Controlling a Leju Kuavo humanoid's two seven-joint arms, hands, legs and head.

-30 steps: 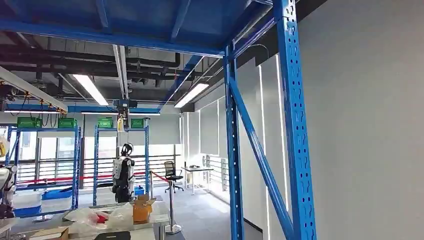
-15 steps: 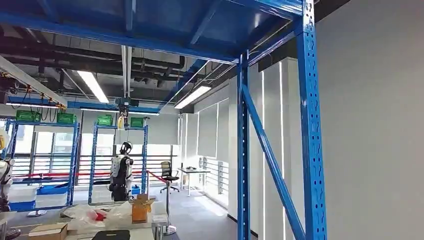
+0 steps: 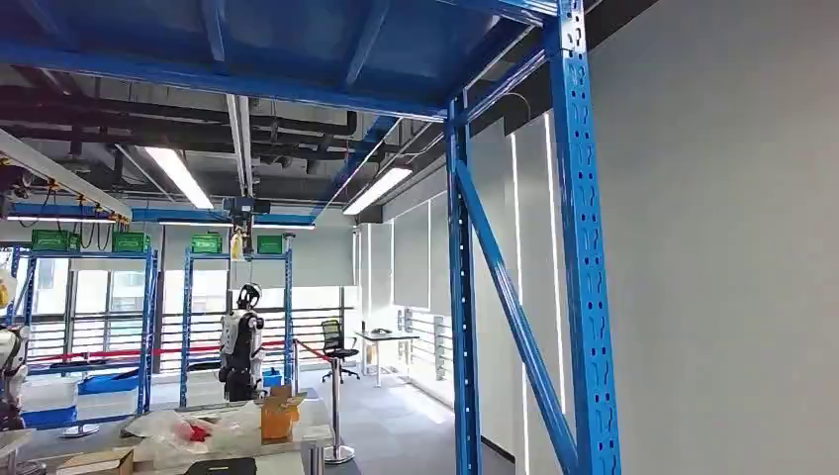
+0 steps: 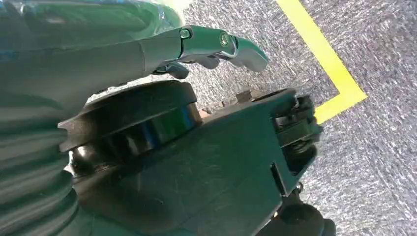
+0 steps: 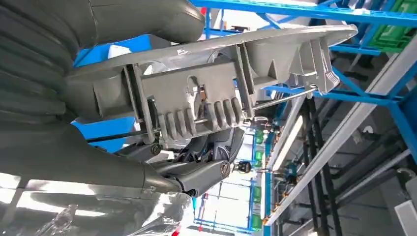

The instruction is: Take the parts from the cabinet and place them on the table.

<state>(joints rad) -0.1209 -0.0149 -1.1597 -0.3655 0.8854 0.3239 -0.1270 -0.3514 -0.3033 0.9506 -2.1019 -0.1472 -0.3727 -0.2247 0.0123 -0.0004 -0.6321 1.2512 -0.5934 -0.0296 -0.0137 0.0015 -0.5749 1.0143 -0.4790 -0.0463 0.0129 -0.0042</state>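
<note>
Firmly between right hand (image 5: 162, 147) fingers (image 5: 196, 174): grey part (image 5: 216, 83)

**Workshop surroundings beyond the task**

A blue rack upright (image 3: 581, 257) is seen close by against a grey wall (image 3: 722, 247). Farther off, another humanoid robot (image 3: 240, 341) is seen, and an office chair (image 3: 339, 346) beyond a red rope barrier (image 3: 315, 350). A yellow floor line (image 4: 327, 59) is laid on grey carpet (image 4: 378, 147).

We see our left hand (image 4: 216, 46) as dark metallic fingers with round pivot screws beside a grey ribbed cover; our right hand (image 5: 196, 174) looks alike, thumb thick and grey.
</note>
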